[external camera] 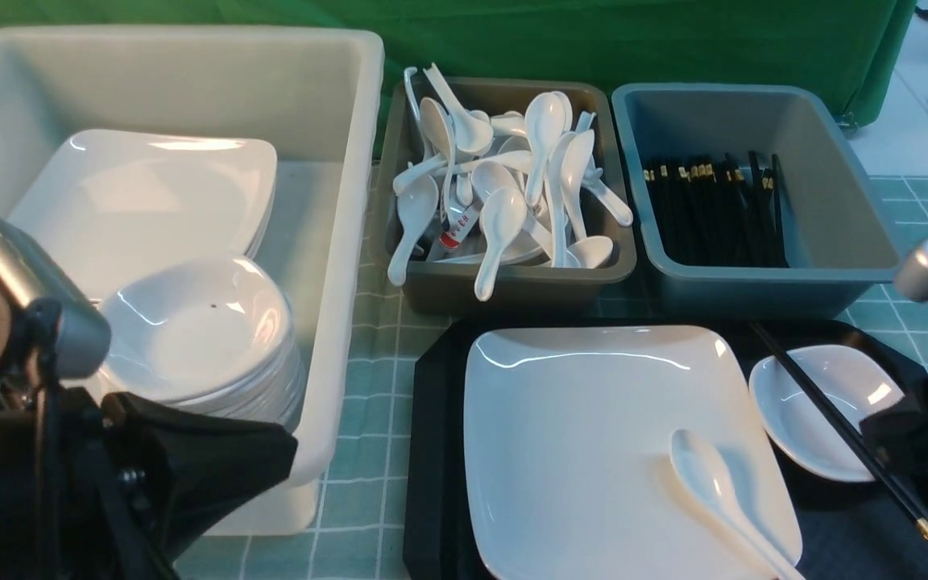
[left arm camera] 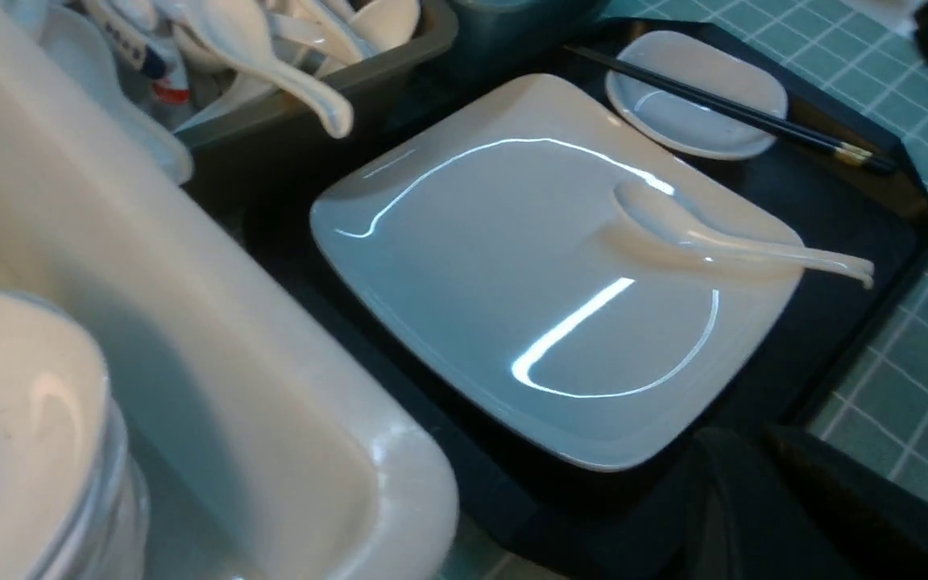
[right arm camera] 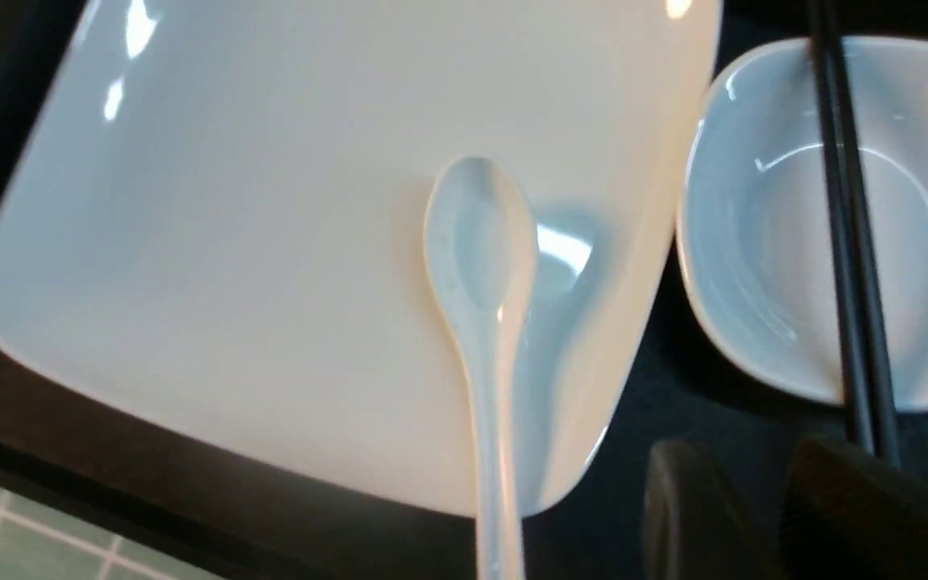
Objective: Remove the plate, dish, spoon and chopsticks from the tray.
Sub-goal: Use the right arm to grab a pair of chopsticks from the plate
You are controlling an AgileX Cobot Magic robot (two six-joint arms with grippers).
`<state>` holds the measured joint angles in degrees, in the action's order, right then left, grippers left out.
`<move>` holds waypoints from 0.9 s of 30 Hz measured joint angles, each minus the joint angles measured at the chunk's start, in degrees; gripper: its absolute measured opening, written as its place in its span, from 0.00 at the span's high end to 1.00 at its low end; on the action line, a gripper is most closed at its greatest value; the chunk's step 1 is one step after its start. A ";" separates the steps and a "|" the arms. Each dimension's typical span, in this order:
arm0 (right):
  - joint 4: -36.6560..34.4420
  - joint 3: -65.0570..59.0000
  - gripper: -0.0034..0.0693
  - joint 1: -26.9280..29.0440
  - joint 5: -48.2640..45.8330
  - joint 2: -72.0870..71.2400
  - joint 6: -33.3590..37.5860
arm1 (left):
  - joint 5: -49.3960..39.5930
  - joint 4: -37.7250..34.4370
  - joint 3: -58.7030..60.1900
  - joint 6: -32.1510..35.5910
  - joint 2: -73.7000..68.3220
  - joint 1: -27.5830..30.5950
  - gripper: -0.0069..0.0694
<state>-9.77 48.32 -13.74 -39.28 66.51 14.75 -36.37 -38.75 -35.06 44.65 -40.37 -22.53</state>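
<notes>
The black tray [external camera: 436, 451] lies at the front centre. The large white plate [external camera: 593, 435] fills its left part, also seen in the left wrist view [left arm camera: 512, 306]. The white spoon [external camera: 714, 491] lies on the plate's near right corner, bowl up [right arm camera: 480, 242]. The small white dish [external camera: 802, 419] sits to the right of the plate. The black chopsticks [external camera: 826, 411] lie across the dish [right arm camera: 851, 266]. My right gripper [right arm camera: 754, 459] hovers at the chopsticks' near end, jaws a little apart and empty. My left gripper [left arm camera: 754, 451] is shut and empty by the white tub.
A big white tub [external camera: 351, 161] at the left holds stacked plates and dishes. A grey bin [external camera: 504, 278] full of spoons and a blue-grey bin [external camera: 834, 185] of chopsticks stand behind the tray. A green checked cloth [external camera: 367, 387] covers the table.
</notes>
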 joint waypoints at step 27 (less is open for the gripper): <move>0.26 18.30 0.43 10.60 -6.49 34.68 3.61 | 1.08 2.72 0.00 4.42 2.71 -8.35 0.89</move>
<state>-9.50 66.63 -3.14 -45.77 101.19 18.37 -35.29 -36.02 -35.06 49.07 -37.65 -30.88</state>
